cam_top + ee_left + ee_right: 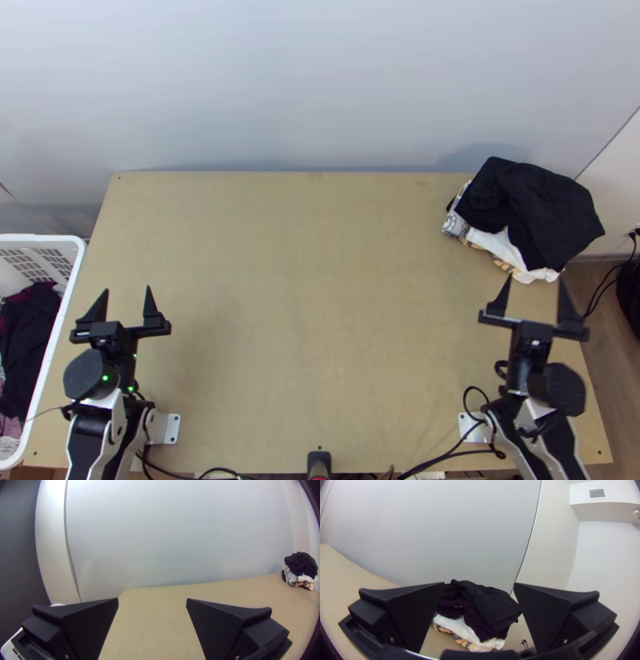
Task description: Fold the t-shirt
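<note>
Top view, table [320,320]: both arms are held at its near corners, probably so the middle can be used for spreading cloth.
Left gripper [127,290]: jaws are set wide, nothing gripped; aimed toward the far side, with the basket [40,238] at its left. Reach into that basket is likely why the arm is based there.
Basket clothes [30,320]: left bunched, dark with some pink and white; probably the unfolded supply.
Right gripper [536,280]: also set wide and unloaded, just short of the pile.
Clothes pile [496,240]: placed at the far right corner, presumably to be kept off the folding area. A bunched black garment [544,204] is laid on top, over white cloth [508,246] and printed cloth.
T-shirt: cannot be singled out; it may be in the pile or among the basket clothes. Whether folding is done or not begun cannot be told.
Left wrist view: wide gap confirmed, bare table seen through it; pile seen well apart, at the far right.
Right wrist view: wide gap confirmed, pile seen beyond it, no cloth pinched. Garment is draped loosely; if the pile is nudged, it could be slid off.
Next: if basket cloth is to be folded, it should be lifted out and spread first.
</note>
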Motion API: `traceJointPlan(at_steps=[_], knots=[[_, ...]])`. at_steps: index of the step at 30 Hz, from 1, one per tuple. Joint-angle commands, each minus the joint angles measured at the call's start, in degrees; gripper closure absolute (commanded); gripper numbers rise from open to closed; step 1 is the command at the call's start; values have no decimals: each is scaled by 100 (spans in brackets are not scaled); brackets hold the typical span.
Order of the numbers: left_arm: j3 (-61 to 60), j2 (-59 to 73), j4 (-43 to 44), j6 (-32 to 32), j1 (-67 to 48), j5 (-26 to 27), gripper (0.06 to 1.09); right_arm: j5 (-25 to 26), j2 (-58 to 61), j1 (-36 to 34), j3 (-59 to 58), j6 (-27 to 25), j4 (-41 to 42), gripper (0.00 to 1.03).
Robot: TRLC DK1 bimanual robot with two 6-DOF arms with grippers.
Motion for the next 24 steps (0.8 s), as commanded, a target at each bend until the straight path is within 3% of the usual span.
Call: traceJointPlan(at_steps=[1, 4, 6, 13, 18, 24], knots=[[1165, 1130, 125, -84, 539, -34, 10, 613, 1440, 148, 1666, 743, -991, 4], [1903, 2044, 195, -347, 1278, -34, 10, 780, 2055, 236, 2519, 1622, -1834, 4], [2360, 2625, 28, -664, 1849, 89, 10, 780, 2257, 210, 2862, 1886, -2089, 4], [2905, 3820, 256, -1015, 3440, 370, 10, 780, 2662, 245, 3547, 2378, -3179, 4], [3485, 5252, 344, -1455, 5312, 1460, 10, 780, 2574, 236, 3371, 2545, -3425, 4], [4109, 6931, 379, -1446, 6287, 1601, 10, 780, 2548, 201, 3319, 2633, -3540, 4]])
